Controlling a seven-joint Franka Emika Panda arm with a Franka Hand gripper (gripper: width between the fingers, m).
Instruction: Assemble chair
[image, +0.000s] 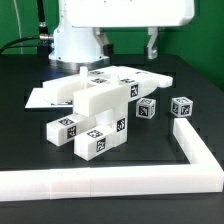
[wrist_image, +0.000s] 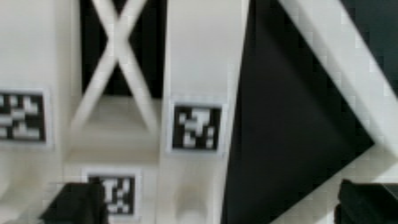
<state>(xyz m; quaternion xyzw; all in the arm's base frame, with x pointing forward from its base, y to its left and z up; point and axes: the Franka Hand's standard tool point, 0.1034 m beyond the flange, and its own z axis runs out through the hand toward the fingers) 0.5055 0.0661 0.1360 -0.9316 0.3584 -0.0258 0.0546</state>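
Step in hand is a fresh pick. The gripper (image: 125, 48), jaws wide and empty, hangs at twelve o'clock over the chair parts (image: 95, 105). Next move calls for descent onto one part.

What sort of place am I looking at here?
Probably a robotics lab bench: a white robot arm over a black table, tagged white blocks, and a white border rail.

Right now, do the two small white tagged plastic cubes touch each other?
No: the exterior view's left cube and its right cube stand apart, black table showing between them.
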